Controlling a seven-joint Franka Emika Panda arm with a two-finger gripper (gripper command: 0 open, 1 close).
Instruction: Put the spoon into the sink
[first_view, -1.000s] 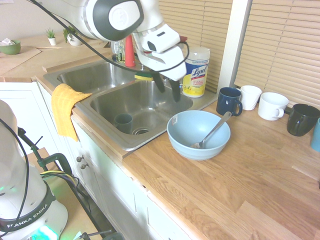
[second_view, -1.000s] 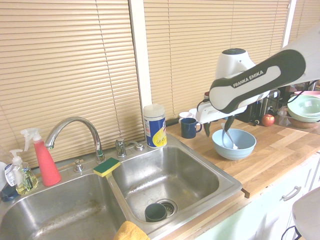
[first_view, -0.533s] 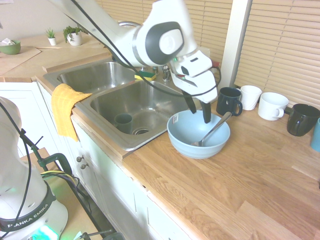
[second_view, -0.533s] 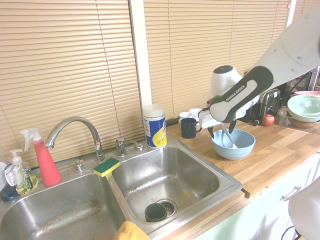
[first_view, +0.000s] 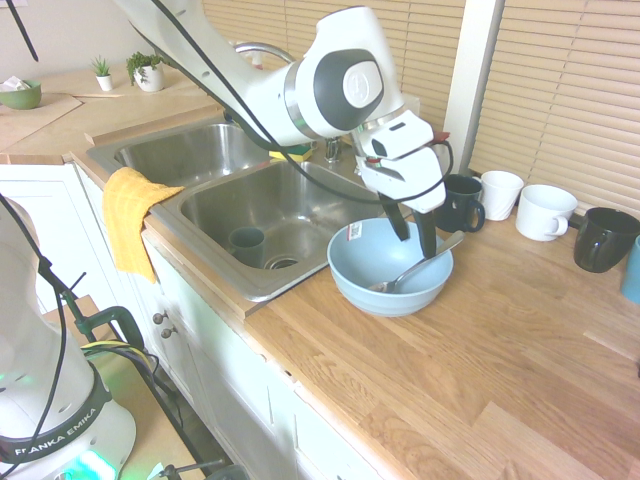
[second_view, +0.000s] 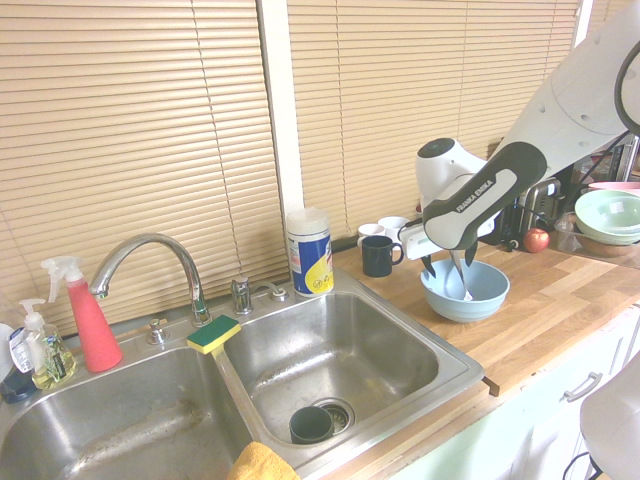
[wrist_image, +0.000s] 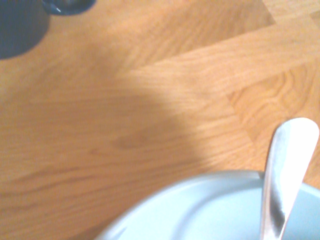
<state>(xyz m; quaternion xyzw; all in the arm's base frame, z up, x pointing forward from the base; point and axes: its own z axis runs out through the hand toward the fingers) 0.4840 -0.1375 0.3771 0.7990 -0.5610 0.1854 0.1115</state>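
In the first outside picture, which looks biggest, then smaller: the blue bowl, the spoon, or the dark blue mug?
1. Bowl, clearly biggest.
2. Spoon and mug: unsure. The spoon looks longer but thin; the mug is bulkier, sits farther from the camera and is partly hidden by the arm.

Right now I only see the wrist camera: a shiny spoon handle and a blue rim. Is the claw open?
Observer: Yes. The gripper is open, fingers hanging over the light blue bowl, close to the spoon and not closed on it.
Operator: Where's the sink?
Observer: The sink is right beside the bowl, on the left in the first outside picture.
Operator: Is it empty?
Observer: No, a dark cup stands by the drain of the basin next to the bowl.
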